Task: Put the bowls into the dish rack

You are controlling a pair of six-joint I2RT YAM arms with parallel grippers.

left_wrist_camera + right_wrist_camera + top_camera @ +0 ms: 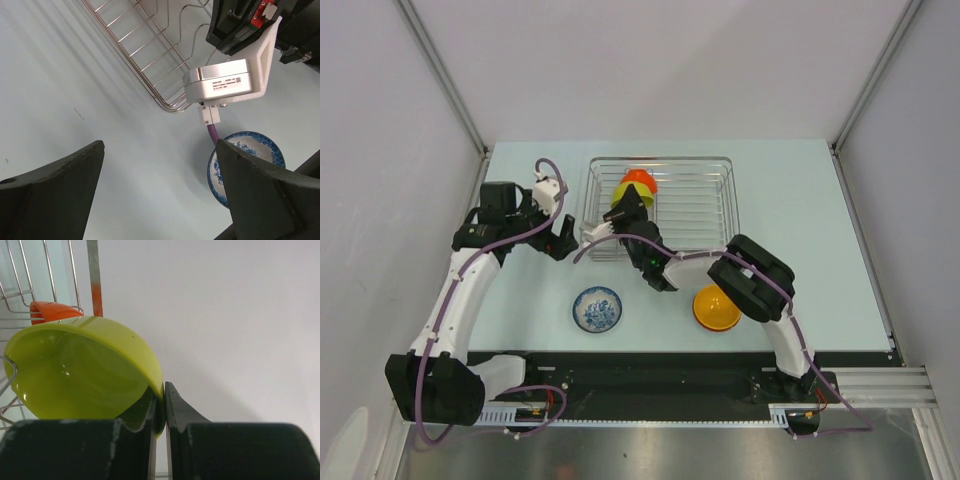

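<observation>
The silver wire dish rack (pixel 705 215) stands at the back middle of the table. A red-orange bowl (pixel 640 177) rests on edge inside it. My right gripper (pixel 626 206) is shut on the rim of a yellow-green bowl (pixel 631 190) and holds it over the rack, just in front of the red-orange one. The right wrist view shows the gripper (pixel 164 388) pinching the green bowl (pixel 80 370), with the red-orange bowl (pixel 50 310) behind it. A blue-patterned bowl (pixel 597 308) and an orange-yellow bowl (pixel 713 310) lie on the table. My left gripper (pixel 558 240) hangs open and empty beside the rack's left end.
In the left wrist view the rack's corner (pixel 150 55), the right arm's silver camera box (pixel 222 85) and the blue-patterned bowl (pixel 255 150) lie beyond my open fingers (pixel 55 185). The right arm's elbow (pixel 752 275) overhangs the orange-yellow bowl. Grey walls enclose the table.
</observation>
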